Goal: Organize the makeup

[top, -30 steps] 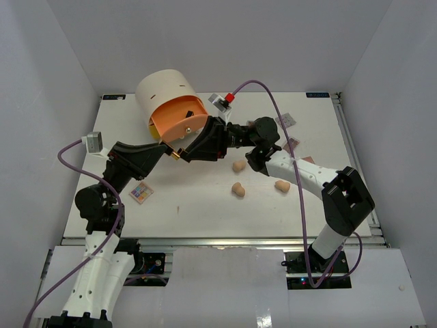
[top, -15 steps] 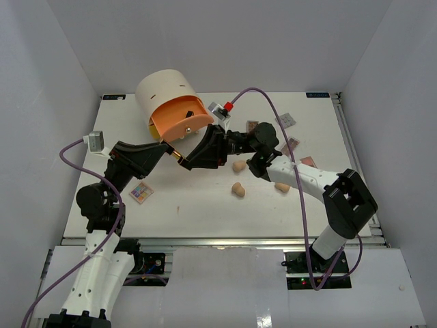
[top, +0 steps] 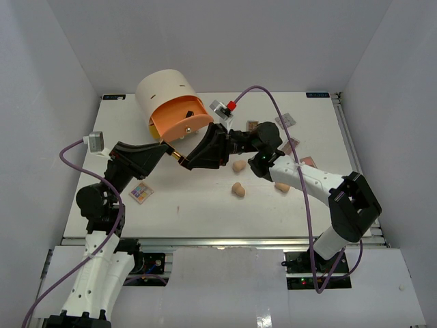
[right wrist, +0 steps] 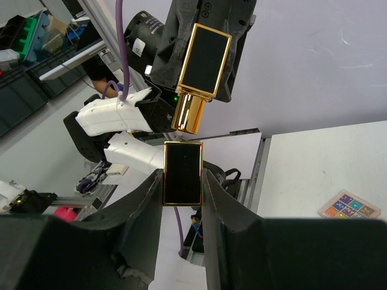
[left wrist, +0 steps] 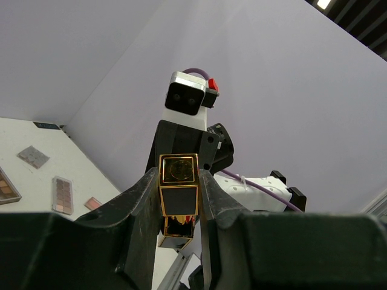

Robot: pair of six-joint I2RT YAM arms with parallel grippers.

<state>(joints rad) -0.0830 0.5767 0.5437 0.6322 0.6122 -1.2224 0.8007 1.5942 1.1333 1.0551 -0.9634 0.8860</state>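
Black, gold-edged square lipstick cap [right wrist: 182,169], clamped in the right gripper [right wrist: 182,184], could jam crooked on the gold-necked black lipstick base [right wrist: 204,60] clamped in the left gripper [left wrist: 179,205] if tilted.

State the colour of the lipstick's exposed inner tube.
The tube is shiny gold, clearest in the right wrist view.

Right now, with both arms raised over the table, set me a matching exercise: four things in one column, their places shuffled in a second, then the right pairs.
Things:
1. lipstick body
2. lipstick cap
3. multicoloured palette
4. orange drawer

Places:
A. flat on the table, on its left side
B. gripped in the left gripper
C. sticking out of the cream round unit
D. gripped in the right gripper

Pairs: 1-B, 2-D, 3-A, 4-C
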